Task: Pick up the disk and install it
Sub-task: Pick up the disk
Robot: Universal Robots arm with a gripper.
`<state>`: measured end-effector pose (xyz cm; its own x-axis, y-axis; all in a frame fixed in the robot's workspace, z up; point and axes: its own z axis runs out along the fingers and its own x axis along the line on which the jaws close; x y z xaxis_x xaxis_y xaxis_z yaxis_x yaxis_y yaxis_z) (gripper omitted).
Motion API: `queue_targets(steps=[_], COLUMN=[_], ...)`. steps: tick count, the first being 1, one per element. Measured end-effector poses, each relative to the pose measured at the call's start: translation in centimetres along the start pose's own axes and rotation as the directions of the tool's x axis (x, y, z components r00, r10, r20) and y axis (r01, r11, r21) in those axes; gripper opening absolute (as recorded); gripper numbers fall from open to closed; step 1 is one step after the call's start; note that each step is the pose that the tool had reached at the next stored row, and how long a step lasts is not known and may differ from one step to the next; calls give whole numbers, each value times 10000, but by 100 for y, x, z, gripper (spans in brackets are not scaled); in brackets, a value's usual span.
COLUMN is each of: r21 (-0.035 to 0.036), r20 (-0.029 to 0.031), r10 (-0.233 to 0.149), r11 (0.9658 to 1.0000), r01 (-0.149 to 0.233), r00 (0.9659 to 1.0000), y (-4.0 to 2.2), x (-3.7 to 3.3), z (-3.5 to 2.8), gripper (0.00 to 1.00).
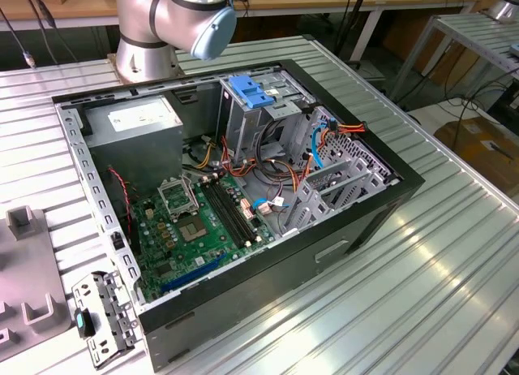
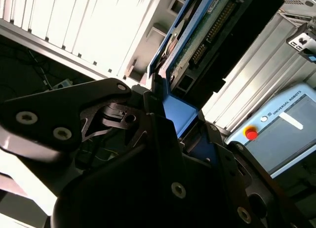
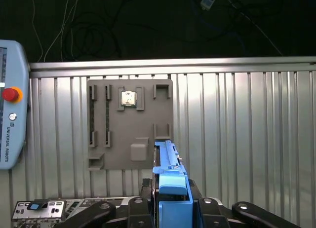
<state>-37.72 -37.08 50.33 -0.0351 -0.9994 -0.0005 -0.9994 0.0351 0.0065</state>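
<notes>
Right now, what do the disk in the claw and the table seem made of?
The disk: its frame looks like smooth blue plastic, evenly coloured and moulded; one face shows a green circuit board. The table: probably bare aluminium, given the silvery ribbed slats that reflect brightly, though the metal is unclear. The claw, shut on the disk: matte black, metal or plastic, I cannot tell.

We count one open computer case [image 1: 349, 233]. Inside the case: one green circuit board [image 1: 203, 221], one grey power box [image 1: 134, 119], one drive cage [image 1: 268, 115]. Beside the case: one small metal panel [image 1: 101, 318]. In the first wrist view: one disk [image 3: 170, 186], one grey holder plate [image 3: 113, 149], one control tablet [image 3: 12, 134].
</notes>
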Motion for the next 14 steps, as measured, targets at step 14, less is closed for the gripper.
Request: queue_targets(steps=[14], r21=[1], r20=[1], r10=[1], r11=[10000], r01=[-1], r00=[10000], y=[-291], x=[147], z=[1], gripper=[37])
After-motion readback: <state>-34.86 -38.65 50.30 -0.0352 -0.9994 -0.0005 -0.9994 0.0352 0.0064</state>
